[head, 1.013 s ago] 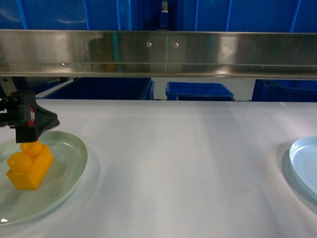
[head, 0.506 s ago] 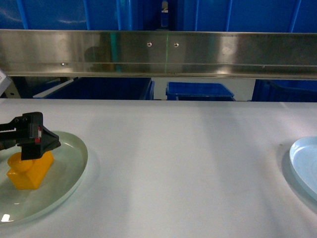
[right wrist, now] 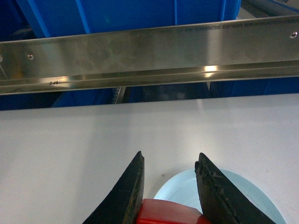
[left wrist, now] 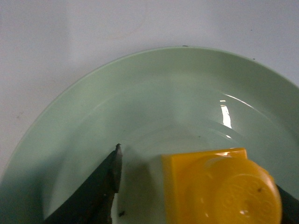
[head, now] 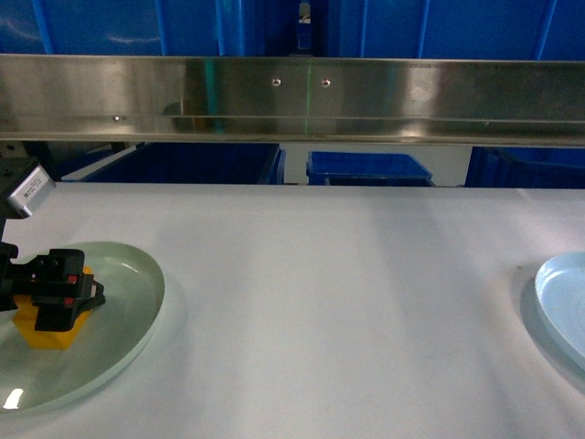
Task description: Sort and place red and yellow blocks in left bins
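An orange-yellow block [head: 53, 335] [left wrist: 219, 186] lies on a pale green plate [head: 128, 311] [left wrist: 154, 93] at the near left. My left gripper [head: 66, 291] [left wrist: 201, 186] is lowered over the block and is open. One finger [left wrist: 96, 196] stands a gap away from the block's side, and the other shows only at the frame's corner. In the right wrist view my right gripper [right wrist: 169, 161] is shut on a red block [right wrist: 168, 213] above a pale blue plate [right wrist: 243, 186]. Large blue bins [head: 174, 163] sit beyond the steel rail at the far left.
A long steel rail [head: 302, 99] [right wrist: 149, 56] runs across the back of the white table. A smaller blue crate [head: 367, 168] sits behind it near the middle. The pale blue plate [head: 562, 306] lies at the table's right edge.
My left gripper has dropped from above the yellow block to down around it on the green plate. Nothing else has moved in the head view.
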Controlling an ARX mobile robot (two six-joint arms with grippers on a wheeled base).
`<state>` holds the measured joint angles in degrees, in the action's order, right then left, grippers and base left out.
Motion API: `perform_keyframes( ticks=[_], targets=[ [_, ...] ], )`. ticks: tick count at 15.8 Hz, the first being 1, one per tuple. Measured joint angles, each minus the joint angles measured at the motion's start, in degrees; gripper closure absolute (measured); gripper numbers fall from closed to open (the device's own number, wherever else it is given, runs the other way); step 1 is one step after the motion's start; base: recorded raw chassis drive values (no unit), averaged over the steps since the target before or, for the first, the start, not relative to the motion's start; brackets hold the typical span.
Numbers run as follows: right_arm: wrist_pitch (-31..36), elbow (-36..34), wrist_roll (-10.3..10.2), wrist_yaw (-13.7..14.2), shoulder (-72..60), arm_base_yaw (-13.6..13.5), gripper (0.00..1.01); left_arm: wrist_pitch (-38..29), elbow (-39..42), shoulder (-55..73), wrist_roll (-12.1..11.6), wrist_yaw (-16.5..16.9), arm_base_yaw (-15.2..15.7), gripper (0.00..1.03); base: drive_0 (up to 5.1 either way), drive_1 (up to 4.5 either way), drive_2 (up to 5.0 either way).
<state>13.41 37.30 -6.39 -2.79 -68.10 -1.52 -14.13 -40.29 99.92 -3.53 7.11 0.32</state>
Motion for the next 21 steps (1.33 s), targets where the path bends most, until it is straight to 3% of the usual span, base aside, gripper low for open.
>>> perform_keyframes(
  ticks=[4,9,13,18,21],
  targets=[
    [0.00,0.00,0.00,0.00,0.00,0.00,0.73,0.13,-0.24,0.33,0.02,0.28,0.04,0.74,0.0,0.00,0.0],
    [0.00,-0.02,0.00,0.00,0.00,0.00,0.73,-5.55,0.87,-2.75,-0.72,-0.09,0.63,0.76,0.0,0.00,0.0],
    [0.00,-0.02,0.00,0.00,0.00,0.00,0.73,-13.77,1.51,-17.99,-1.33,-3.04,-0.98,0.76,0.0,0.00,0.0],
    [0.02,-0.04,0.00,0.00,0.00,0.00,0.73,-11.17,1.42,-30.08,2.51,-4.35,-5.09,0.76,0.0,0.00,0.0],
    [0.02,-0.04,0.00,0.00,0.00,0.00,0.73,-11.08,1.46,-28.24,3.52,-3.63,-2.27,0.76,0.0,0.00,0.0]
  ],
)
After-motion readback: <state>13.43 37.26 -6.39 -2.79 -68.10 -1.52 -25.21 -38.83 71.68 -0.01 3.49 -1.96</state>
